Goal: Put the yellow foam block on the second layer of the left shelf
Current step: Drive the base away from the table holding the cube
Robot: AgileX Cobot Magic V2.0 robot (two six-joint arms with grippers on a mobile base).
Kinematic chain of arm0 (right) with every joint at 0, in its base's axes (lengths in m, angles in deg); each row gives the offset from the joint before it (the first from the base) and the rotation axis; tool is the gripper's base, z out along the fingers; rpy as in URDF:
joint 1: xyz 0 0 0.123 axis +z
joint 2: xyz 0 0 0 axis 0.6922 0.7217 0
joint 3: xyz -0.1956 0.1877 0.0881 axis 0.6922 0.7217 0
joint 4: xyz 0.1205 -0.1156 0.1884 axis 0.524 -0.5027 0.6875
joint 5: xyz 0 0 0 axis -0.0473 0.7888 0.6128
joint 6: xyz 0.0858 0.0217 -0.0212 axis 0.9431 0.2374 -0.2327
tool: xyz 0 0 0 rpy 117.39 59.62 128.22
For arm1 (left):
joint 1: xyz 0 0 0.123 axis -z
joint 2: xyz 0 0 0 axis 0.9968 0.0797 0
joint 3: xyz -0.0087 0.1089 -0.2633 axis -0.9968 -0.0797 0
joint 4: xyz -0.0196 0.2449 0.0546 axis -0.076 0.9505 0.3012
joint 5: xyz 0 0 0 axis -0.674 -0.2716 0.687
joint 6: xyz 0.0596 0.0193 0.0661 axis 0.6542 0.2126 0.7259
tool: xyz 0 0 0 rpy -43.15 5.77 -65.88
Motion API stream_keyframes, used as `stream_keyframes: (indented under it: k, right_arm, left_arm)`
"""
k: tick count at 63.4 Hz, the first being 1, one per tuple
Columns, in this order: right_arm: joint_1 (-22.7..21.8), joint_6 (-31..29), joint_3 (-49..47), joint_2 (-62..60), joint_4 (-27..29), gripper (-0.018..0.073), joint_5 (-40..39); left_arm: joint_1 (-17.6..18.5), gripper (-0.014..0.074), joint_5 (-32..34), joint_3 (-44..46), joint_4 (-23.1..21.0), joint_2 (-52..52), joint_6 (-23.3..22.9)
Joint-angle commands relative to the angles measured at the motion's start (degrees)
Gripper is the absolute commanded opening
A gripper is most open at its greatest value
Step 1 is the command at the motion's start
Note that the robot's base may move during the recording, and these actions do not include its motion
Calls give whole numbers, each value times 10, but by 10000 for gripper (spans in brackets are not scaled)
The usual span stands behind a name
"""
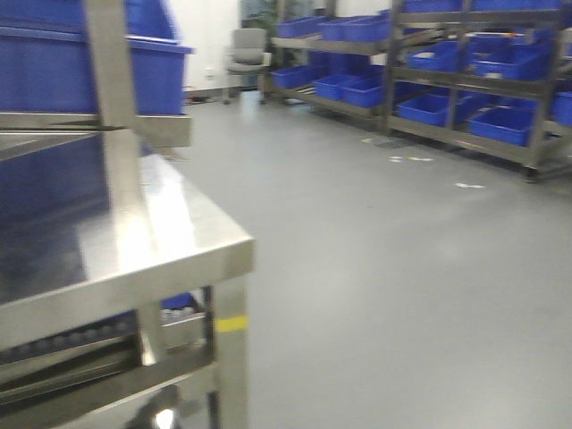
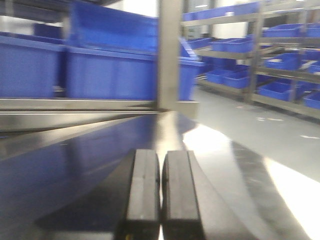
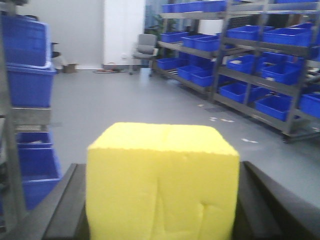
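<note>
The right gripper was clamped on the yellow foam block, its dark fingers pressed to both sides. The block was matte and fine-grained, with a faint crease down its front, and the grey floor lay beyond it. The left gripper was clenched on nothing, its black pads together over the polished steel counter. Blue plastic bins stood behind an upright post. More lined the far racks, and I couldn't see their contents.
</note>
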Motion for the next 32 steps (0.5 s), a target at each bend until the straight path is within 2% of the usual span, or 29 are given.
stream_keyframes:
  k: [1,32]
  right_arm:
    - [-4,-5,-16,4,1,529,-50]
    - [-4,-5,-16,4,1,529,-50]
  left_arm:
    - [-1,124,47,-16,-3,-12,-2]
    - [-1,124,47,-16,-3,-12,-2]
